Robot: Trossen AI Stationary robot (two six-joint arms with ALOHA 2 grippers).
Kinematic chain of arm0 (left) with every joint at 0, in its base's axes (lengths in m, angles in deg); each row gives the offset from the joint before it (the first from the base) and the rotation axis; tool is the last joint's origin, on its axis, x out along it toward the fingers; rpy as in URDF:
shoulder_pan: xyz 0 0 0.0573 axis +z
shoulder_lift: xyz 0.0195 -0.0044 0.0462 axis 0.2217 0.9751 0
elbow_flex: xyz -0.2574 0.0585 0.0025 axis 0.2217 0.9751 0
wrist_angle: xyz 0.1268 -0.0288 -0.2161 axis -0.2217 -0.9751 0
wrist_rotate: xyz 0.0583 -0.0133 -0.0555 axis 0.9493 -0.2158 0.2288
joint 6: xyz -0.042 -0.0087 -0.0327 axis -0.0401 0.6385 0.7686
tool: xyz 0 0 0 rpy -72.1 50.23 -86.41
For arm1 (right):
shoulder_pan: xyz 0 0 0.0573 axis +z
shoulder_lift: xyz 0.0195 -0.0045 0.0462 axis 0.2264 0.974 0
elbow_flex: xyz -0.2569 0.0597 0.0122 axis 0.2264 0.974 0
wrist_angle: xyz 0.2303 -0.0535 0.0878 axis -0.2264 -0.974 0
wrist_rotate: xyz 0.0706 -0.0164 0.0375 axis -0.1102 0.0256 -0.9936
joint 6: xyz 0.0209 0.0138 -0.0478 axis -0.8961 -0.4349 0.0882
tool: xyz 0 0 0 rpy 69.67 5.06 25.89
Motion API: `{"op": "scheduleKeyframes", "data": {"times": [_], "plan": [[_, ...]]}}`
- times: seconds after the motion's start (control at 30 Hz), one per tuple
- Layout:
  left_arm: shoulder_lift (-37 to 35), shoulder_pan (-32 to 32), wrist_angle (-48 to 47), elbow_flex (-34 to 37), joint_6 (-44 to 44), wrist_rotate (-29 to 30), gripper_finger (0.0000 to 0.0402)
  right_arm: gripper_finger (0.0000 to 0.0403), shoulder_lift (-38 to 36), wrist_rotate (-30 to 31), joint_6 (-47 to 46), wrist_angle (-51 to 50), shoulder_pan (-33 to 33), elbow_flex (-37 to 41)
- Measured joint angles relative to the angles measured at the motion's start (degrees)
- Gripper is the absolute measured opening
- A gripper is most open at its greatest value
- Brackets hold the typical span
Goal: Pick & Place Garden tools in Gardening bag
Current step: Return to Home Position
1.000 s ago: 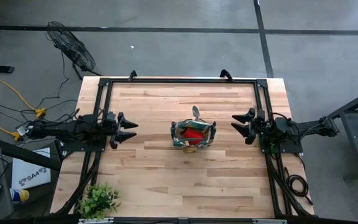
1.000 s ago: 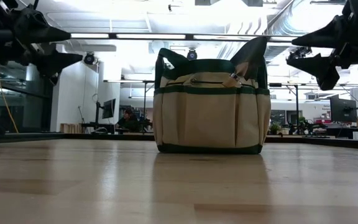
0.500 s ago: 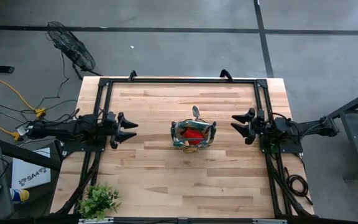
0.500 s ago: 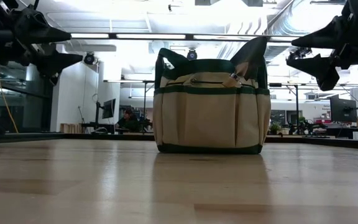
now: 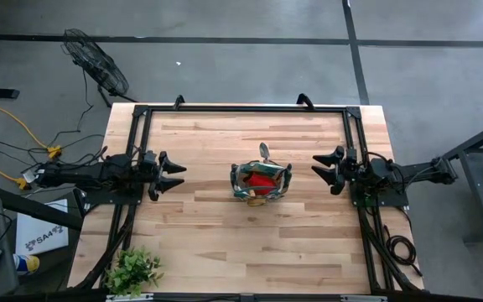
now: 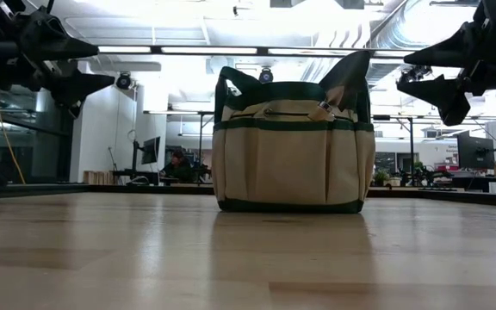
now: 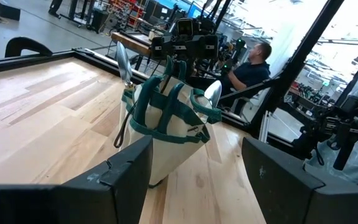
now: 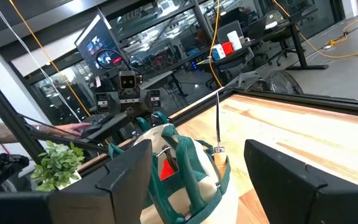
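Gardening bag [image 6: 293, 164] held the tools [image 5: 262, 178]; left gripper [image 5: 179, 175] and right gripper [image 5: 317, 167] flanked it, jaws spread empty, apparently homed.

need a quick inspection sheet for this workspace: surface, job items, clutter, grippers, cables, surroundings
surface: wooden table, no loose tools seen on it
job's things: gardening bag upright mid-table; red bundle inside; a metal tool blade sticks up from it
clutter: leafy plant at the table's front left corner
grippers: left gripper open, empty, raised at the left edge; right gripper open, empty, raised at the right edge
cables: yellow cable on the floor left of the table; black cable coiled by the right frame
surroundings: fan on the floor; a person seated beyond the table
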Motion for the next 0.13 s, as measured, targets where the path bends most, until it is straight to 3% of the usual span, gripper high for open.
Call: {"op": "scheduleKeyframes", "data": {"times": [0.13], "plan": [[0.00, 0.00, 0.00, 0.00, 0.00, 0.00, 0.0242, 0.0248, 0.00, 0.01, 0.00, 0.00, 0.00, 0.00]]}}
